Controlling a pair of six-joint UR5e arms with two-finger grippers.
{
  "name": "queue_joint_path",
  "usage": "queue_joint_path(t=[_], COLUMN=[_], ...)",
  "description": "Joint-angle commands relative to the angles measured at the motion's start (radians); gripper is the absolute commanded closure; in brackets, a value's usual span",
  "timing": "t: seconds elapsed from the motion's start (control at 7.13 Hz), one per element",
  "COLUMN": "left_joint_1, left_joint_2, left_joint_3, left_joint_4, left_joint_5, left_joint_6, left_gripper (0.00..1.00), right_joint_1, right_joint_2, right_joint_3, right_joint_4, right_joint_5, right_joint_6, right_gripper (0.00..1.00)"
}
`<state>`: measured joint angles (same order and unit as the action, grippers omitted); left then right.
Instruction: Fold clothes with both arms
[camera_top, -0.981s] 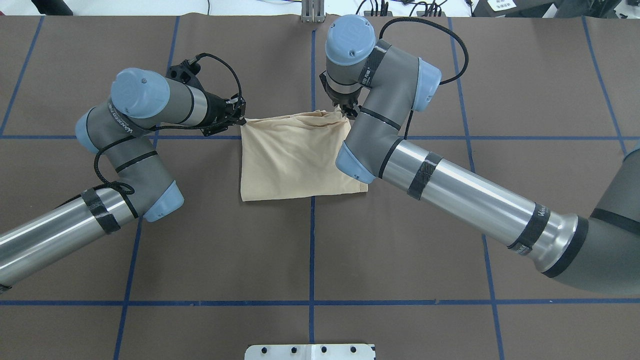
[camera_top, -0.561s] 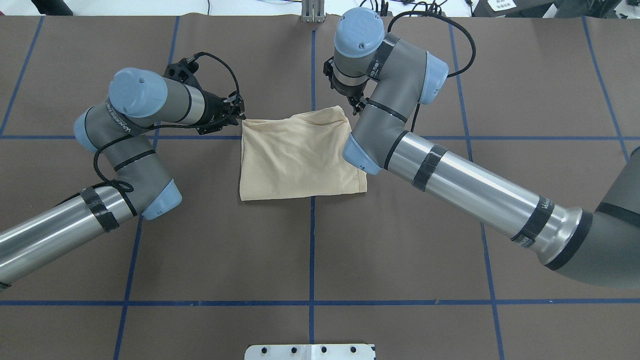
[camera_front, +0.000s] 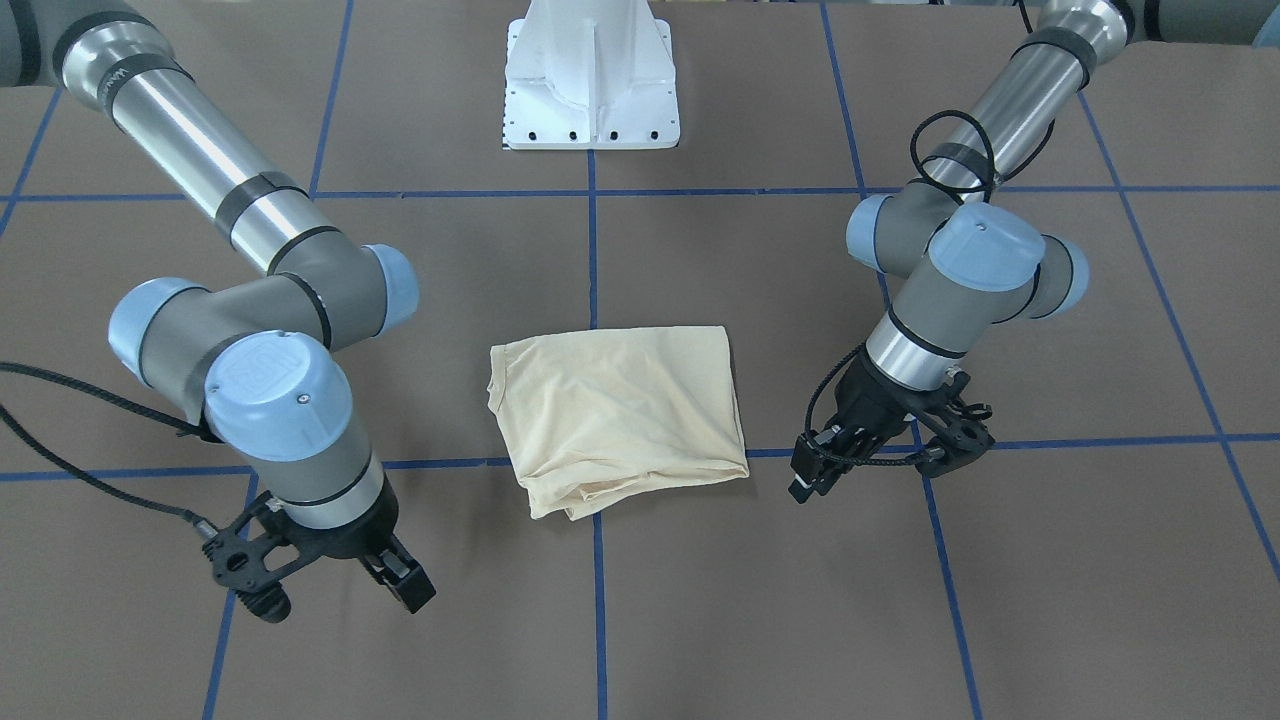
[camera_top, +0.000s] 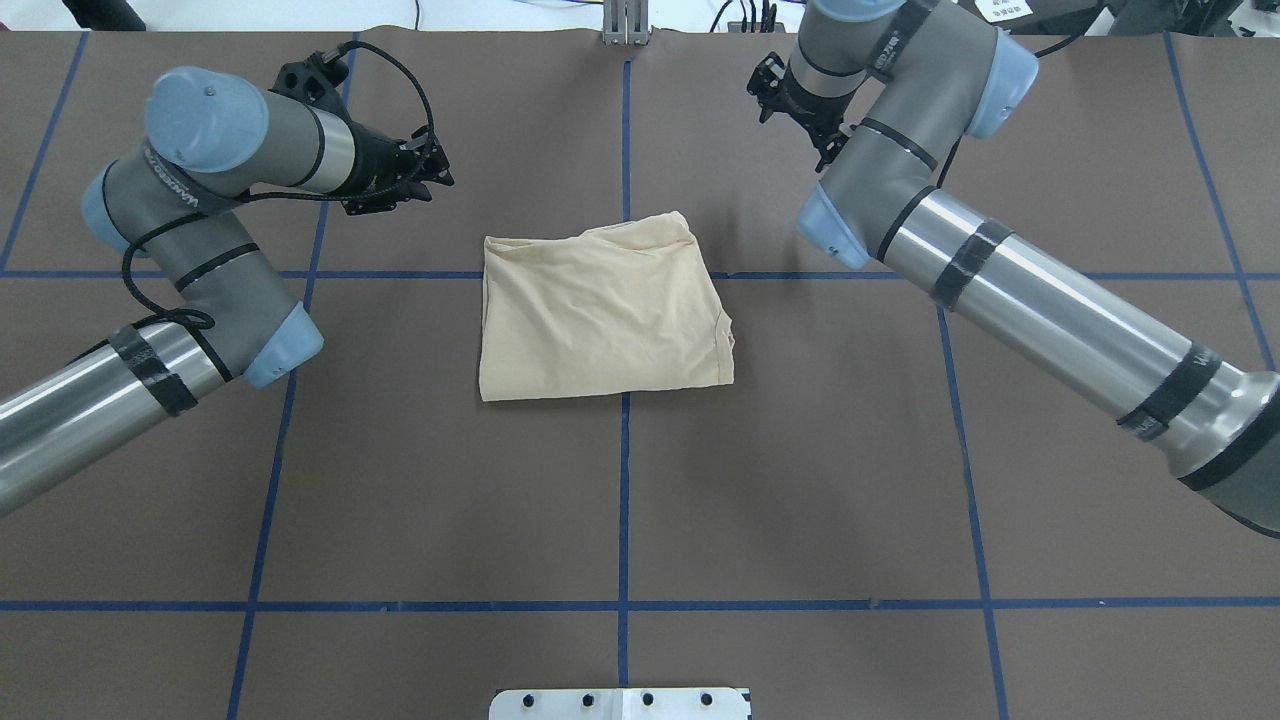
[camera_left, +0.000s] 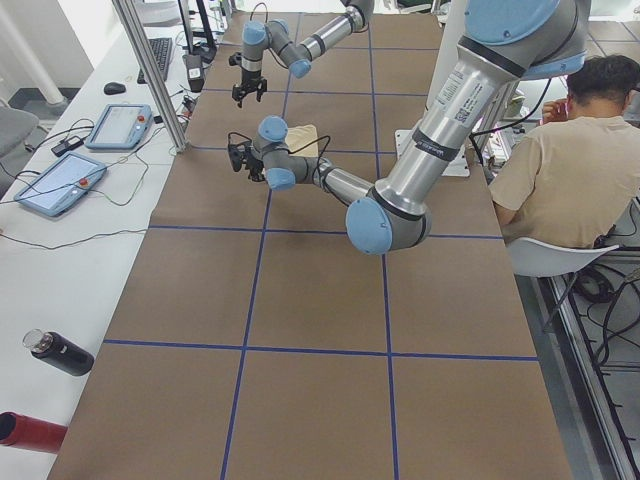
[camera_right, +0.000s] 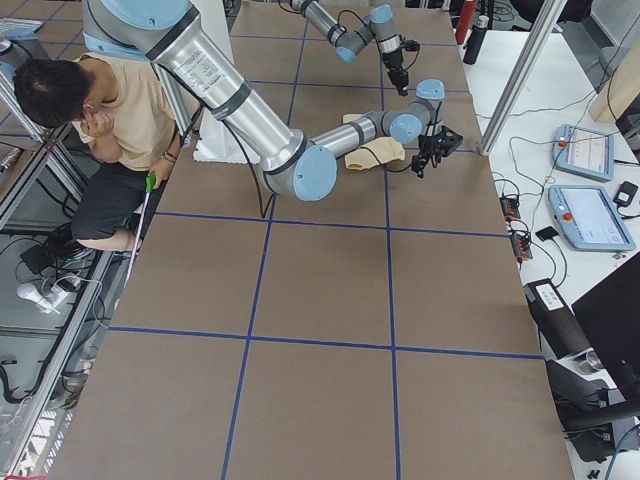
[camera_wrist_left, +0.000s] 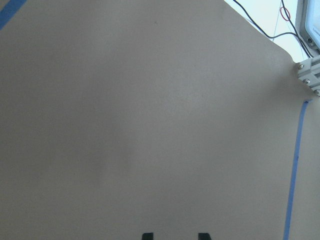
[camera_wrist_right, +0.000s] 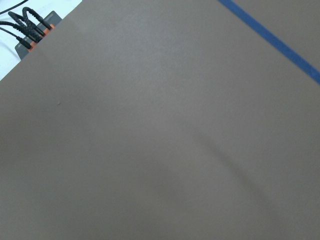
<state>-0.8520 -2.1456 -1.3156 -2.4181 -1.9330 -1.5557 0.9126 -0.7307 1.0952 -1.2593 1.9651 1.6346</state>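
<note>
- While both arms hang clear of it, the cream-yellow T-shirt (camera_top: 600, 315) lies folded into a rough rectangle on the brown table (camera_top: 450, 480), touched by neither gripper.
- The bundle sits over a crossing of the blue tape lines (camera_top: 623, 500) marked on the table cover. Its edge nearest the robot lies flat and straight; its far edge is rumpled and layered. The chest print is not visible.
- The left gripper (camera_front: 812, 478) hovers above bare table off the shirt's far corner on the robot's left, apart from the cloth. The left wrist view shows its two black fingertips (camera_wrist_left: 202, 235) spread with a gap between them and nothing held.
- The right gripper (camera_front: 395, 582) hangs off the opposite far corner, well apart from the shirt. In the front-facing view its fingers appear parted and empty, and the right wrist view shows brown table and a strip of blue tape.
- The robot's white pedestal base (camera_front: 590, 90) stands at the table's edge between the two arms.
- Beside the base, a person (camera_left: 560, 165) in a beige shirt sits on a white chair.
- Two handheld control tablets (camera_left: 120, 125) rest on the white bench across the table from the robot.
</note>
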Motion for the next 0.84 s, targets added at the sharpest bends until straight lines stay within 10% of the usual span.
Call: queue_joint_path(t=[0.0,0.56,0.7], left_joint_1=[-0.048,-0.197,-0.241], left_joint_2=[0.128,0.381,0.444], left_joint_3=[-0.138,-0.293,-0.318], left_joint_4=[0.008,0.013,0.014], left_joint_5=[-0.055,-0.214,-0.237], left_joint_6=[0.217,0.555,0.654], left_gripper=[0.58,0.54,0.36], right_joint_1=[0.13,0.297,0.31], right_joint_2=[-0.161,-0.344,-0.41], right_joint_3=[0.118,0.324,0.412], right_joint_4=[-0.006,-0.136,-0.19], right_joint_5=[0.123,0.227,0.228], right_joint_6=[-0.265,-0.605,-0.681], right_gripper=[0.0,0.0,0.0])
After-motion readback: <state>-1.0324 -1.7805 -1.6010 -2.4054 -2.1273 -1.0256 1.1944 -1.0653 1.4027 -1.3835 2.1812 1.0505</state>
